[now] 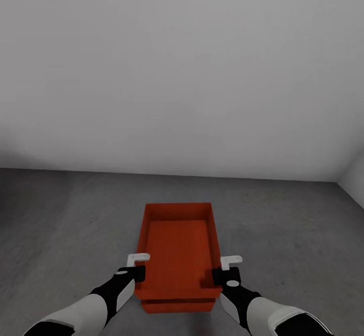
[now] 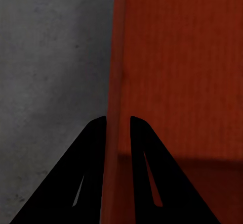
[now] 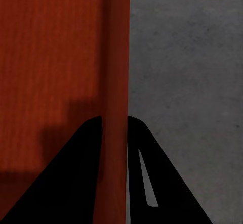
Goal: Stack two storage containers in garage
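One red-orange storage container [image 1: 178,247] is in front of me over the dark grey garage floor [image 1: 60,224]. The near edge of the second container [image 1: 177,306] shows just under it, so the two are stacked or nearly so. My left gripper [image 1: 138,267] is shut on the upper container's left wall. My right gripper [image 1: 223,270] is shut on its right wall. In the left wrist view the gripper [image 2: 118,120] has the thin red wall [image 2: 115,57] between its black fingers. The right gripper [image 3: 114,119] in its wrist view pinches the other wall [image 3: 117,57] the same way.
A plain pale grey wall [image 1: 182,73] rises behind the containers, and a second wall [image 1: 354,179] meets it in the far right corner. Grey concrete spreads to both sides of the stack.
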`<state>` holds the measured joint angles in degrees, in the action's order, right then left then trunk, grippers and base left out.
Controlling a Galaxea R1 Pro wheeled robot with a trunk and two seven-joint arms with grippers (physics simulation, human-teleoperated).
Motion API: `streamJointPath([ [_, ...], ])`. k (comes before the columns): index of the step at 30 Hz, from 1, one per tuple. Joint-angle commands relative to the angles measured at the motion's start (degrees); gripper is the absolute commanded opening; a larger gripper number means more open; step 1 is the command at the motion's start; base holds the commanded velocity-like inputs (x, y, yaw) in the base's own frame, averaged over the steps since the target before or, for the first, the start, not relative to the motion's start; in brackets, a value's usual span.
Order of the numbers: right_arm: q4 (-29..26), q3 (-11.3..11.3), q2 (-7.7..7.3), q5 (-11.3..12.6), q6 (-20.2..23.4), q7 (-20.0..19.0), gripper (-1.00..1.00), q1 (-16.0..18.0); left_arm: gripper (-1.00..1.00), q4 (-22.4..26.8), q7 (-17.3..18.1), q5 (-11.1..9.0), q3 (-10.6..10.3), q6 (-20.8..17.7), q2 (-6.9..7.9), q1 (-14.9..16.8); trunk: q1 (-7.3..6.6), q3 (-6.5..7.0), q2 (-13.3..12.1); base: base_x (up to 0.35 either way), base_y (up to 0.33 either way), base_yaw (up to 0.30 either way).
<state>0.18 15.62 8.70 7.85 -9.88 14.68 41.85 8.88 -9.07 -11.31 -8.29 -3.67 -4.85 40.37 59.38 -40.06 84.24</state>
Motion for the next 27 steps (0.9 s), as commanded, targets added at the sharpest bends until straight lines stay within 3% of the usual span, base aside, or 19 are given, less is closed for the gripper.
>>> streamJointPath([
  [1,0.1,-2.3,0.02,0.1,0.0,-0.1,-1.00,0.0,-1.00,0.3,-0.7,0.7,3.5,0.2,4.59,0.1,0.00,-0.05,0.0,0.000,0.000,0.000],
  [6,0.1,-2.3,0.03,0.1,0.0,-0.1,-1.00,0.0,-1.00,0.3,-0.7,0.7,3.6,0.2,4.59,0.1,0.00,-0.05,0.0,0.000,0.000,0.000],
  [27,0.1,-2.3,0.05,0.1,0.0,-0.1,-1.00,0.0,-1.00,0.3,-0.7,0.7,3.6,0.2,4.59,0.0,4.61,-3.82,8.4,0.000,0.000,0.000],
])
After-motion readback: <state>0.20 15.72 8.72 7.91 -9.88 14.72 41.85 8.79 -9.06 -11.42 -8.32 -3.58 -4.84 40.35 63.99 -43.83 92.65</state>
